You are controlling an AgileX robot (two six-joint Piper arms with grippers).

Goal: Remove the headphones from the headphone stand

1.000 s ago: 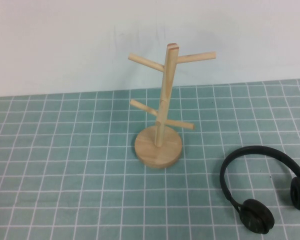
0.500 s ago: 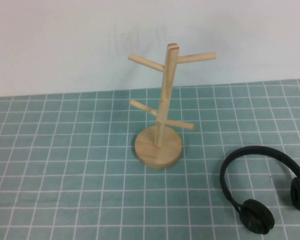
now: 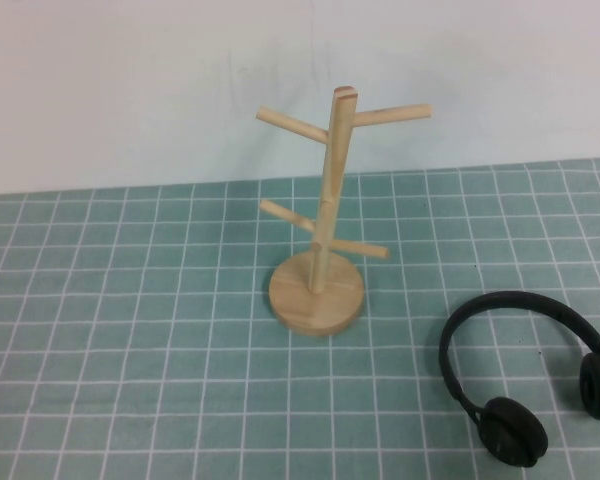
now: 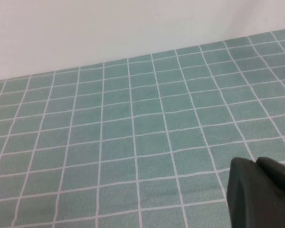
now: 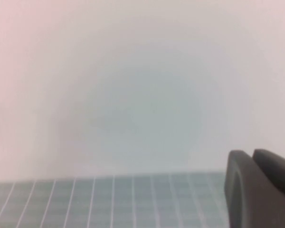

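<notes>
The left tool (image 4: 261,190) appeared only as a dark body at the edge of its wrist view, hovering low over bare desk (image 3: 130,340); whether it stood wide or narrow could not be told. In the high view a sliver of it sat at the near left corner, well apart from both task items.

The headphone stand (image 3: 317,296) stood upright far ahead and to the right of the left tool, its post vertical and its four pegs bare.

The headphones (image 3: 525,370) lay flat on the desk, well apart from the stand, on the side served by the right arm. The headband arched away from the robot toward the back wall, and both earcups pointed back toward the robot's edge. The long axis ran across the two earcups, roughly left to right, with the outer earcup cut by the frame edge.

The right tool (image 5: 259,190) showed only as a dark body in its wrist view, facing the wall above the desk; its opening could not be told. It held nothing visible.

Judged from this layout, removal was complete; only parking the arms remained.
</notes>
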